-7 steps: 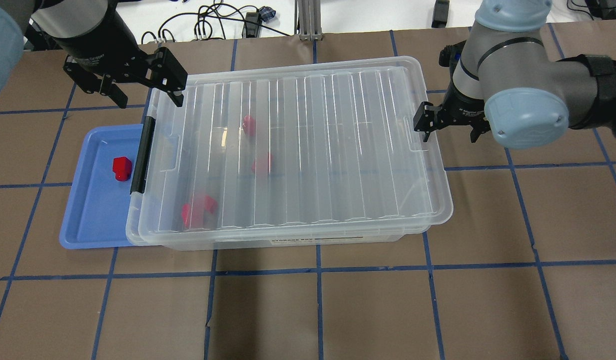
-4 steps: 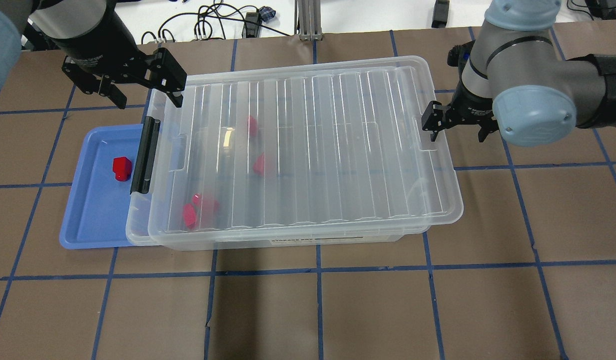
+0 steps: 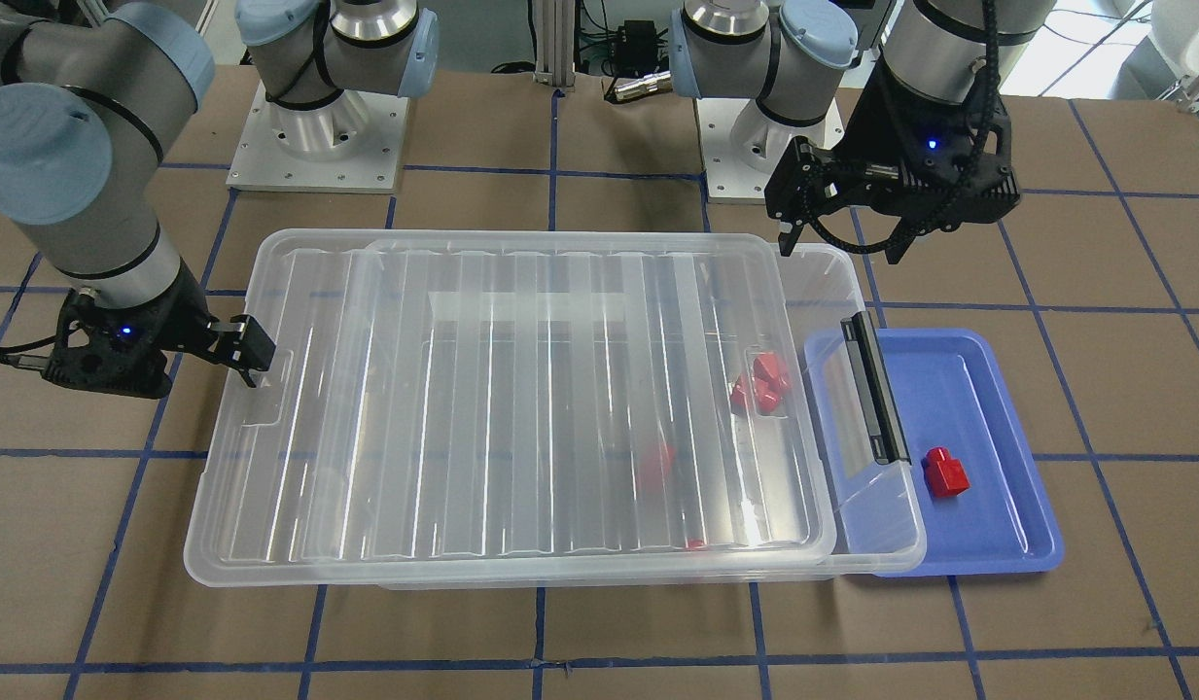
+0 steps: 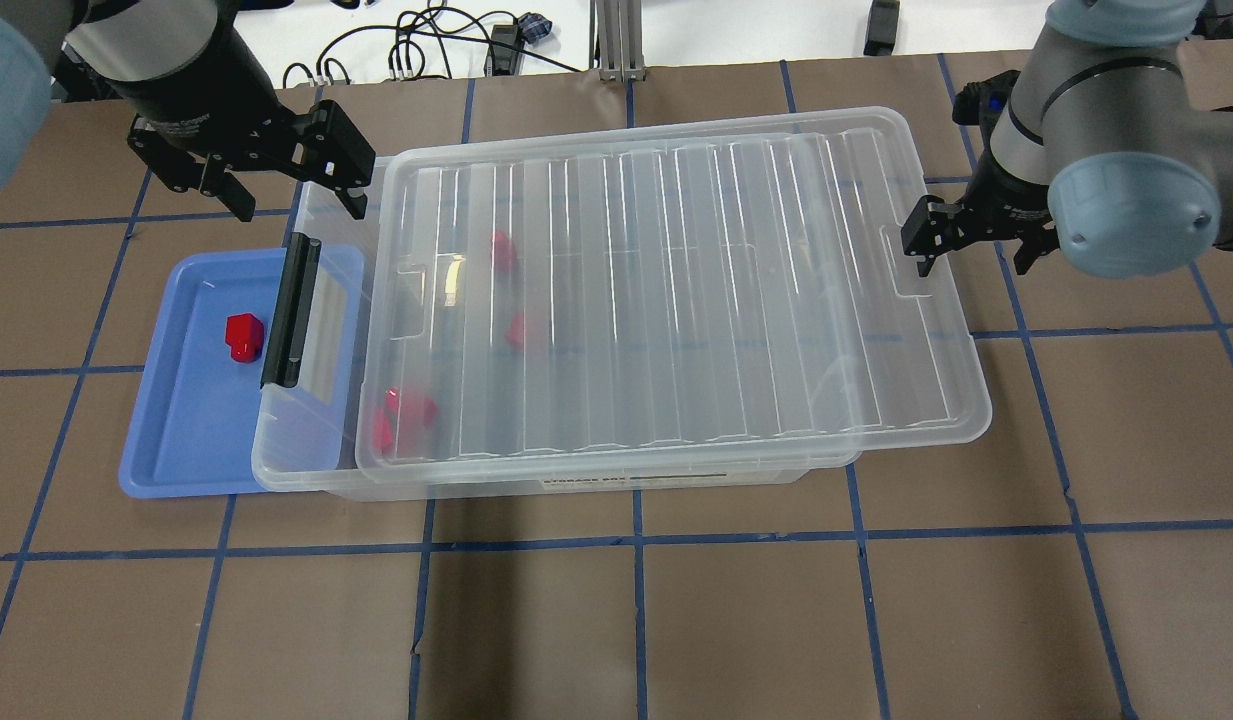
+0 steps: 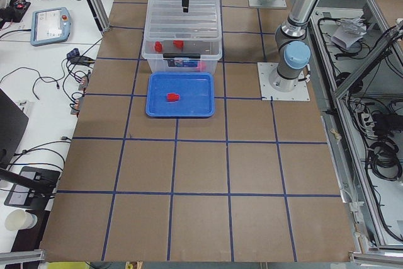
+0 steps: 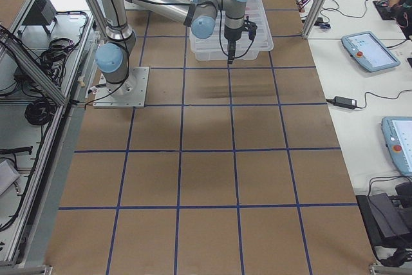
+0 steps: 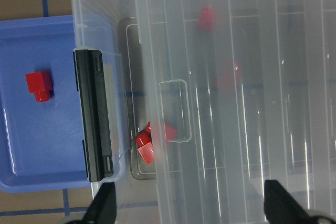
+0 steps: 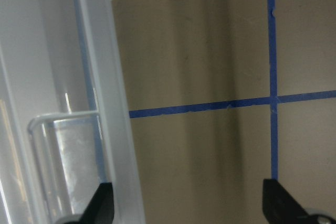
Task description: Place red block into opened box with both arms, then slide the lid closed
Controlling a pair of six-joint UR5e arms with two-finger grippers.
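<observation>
Mostly the trouble is the lid (image 4: 676,300): its ribbed clear plastic blurs whatever lies under it. Red shapes (image 4: 521,328) show through between the two grippers, three or four of them, count uncertain. One cluster (image 4: 401,415) sits at the lid's edge nearest the left gripper (image 4: 294,200), partly out in the uncovered strip of the box (image 4: 268,445). The lid rests on the box, offset toward the right gripper (image 4: 971,265) and overhanging that end. The end by the left gripper is uncovered.

Left gripper: jaws wide apart, nothing held, above the box corner beside the black handle (image 4: 290,312). Its arm is cut off at the overhead view's edge. Height over the rim: cannot tell.

Right gripper: jaws apart, nothing clamped. One finger (image 3: 252,347) sits at the lid's notch; whether it presses the plastic is unclear. The other finger is out over bare table. From overhead the wrist is half hidden behind the arm's own blue cap (image 4: 1136,215).

Block (image 4: 244,337): sharp, unobstructed, stud visible, on the blue tray (image 4: 176,440). It lies outside the left gripper's finger span, beyond the handle, on the side away from the right gripper. Not in the box.

Table (image 4: 616,620): brown paper sheets, blue tape grid. Past its ends: white benches (image 5: 31,67) with cables (image 5: 79,70), a pendant (image 6: 368,51), a paper cup (image 5: 16,220), aluminium posts (image 5: 93,1).
</observation>
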